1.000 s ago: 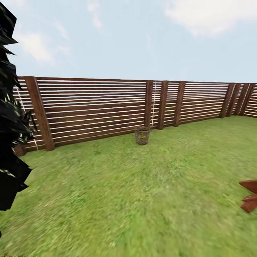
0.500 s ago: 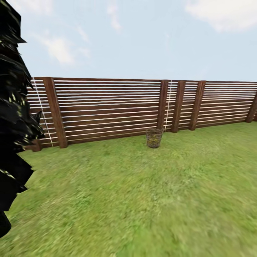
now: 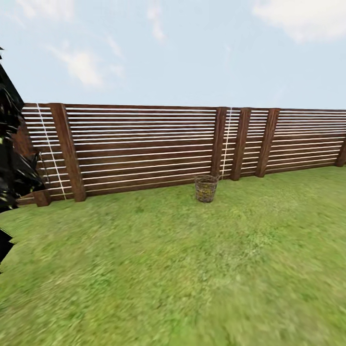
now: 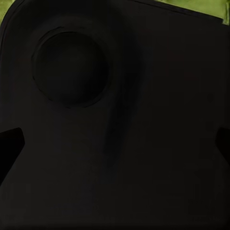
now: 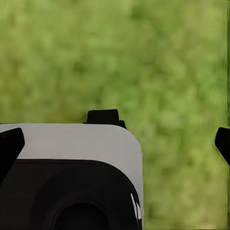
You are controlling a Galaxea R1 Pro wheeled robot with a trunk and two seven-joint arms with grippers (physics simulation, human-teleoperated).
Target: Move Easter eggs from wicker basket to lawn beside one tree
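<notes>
Green mottled lawn (image 3: 192, 269) runs from the foreground to a dark brown slatted fence (image 3: 144, 144) that closes the garden under a pale, cloudy sky. At about 12 o'clock, well ahead and just in front of the fence, the wicker basket (image 3: 206, 188) stands upright on the grass; yellow flecks show through its weave, but the eggs cannot be made out singly. At about 10 to 11 o'clock a jagged black tree (image 3: 9, 158) cuts into the picture's edge. In the right wrist view, the right gripper's dark fingertips (image 5: 9, 146) sit far apart over blurred grass, so it is spread. The left wrist view faces a dark robot body (image 4: 124, 134); its fingertips (image 4: 10, 143) likewise sit wide apart.
</notes>
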